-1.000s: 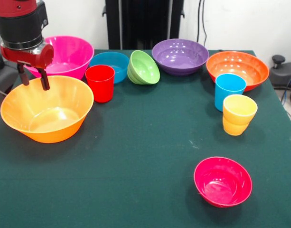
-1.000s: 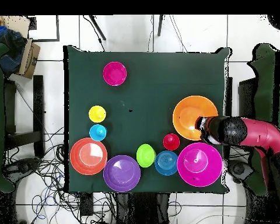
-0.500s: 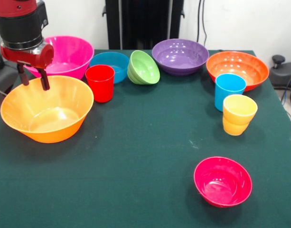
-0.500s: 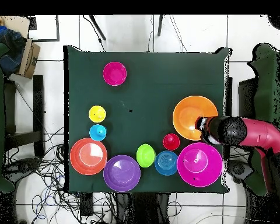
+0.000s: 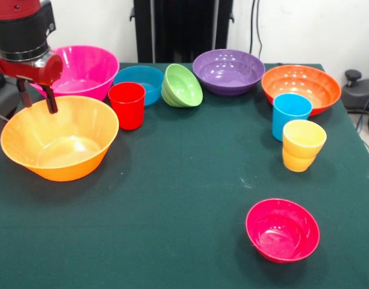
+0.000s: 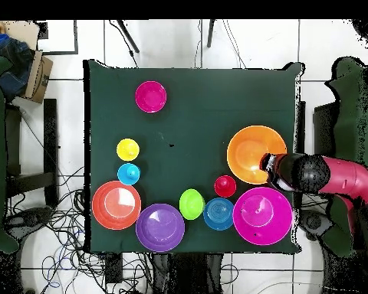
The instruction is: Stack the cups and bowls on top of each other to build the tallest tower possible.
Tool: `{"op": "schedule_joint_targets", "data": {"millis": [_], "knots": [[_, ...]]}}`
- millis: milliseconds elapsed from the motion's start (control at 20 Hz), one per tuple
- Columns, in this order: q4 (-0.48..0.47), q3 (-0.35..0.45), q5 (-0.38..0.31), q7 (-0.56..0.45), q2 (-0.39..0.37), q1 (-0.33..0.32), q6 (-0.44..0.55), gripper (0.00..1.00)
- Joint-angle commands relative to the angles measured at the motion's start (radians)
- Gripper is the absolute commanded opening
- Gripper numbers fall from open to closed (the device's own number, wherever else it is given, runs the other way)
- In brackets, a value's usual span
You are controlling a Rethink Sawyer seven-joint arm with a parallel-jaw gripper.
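At upper left, the empty pincer [image 5: 35,99], fingers spread wide, hangs over the far rim of the yellow-orange bowl [image 5: 59,138], which sits on the green table [image 5: 184,180] directly below it.

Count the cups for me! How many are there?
3. The smooth red plastic cup stands beside the big yellow-orange plastic bowl. The sky-blue plastic cup and the waisted yellow plastic cup stand together in front of the orange plastic bowl. None looks hidden.
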Motion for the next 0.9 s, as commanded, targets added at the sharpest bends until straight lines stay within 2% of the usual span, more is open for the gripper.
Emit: {"op": "schedule_joint_targets", "data": {"millis": [50, 900], "knots": [[0.029, 0.039, -0.050, -0.309, 0.065, 0.002, 0.027, 1.00], [0.021, 0.036, -0.064, -0.329, 0.071, -0.013, 0.034, 1.00]]}}
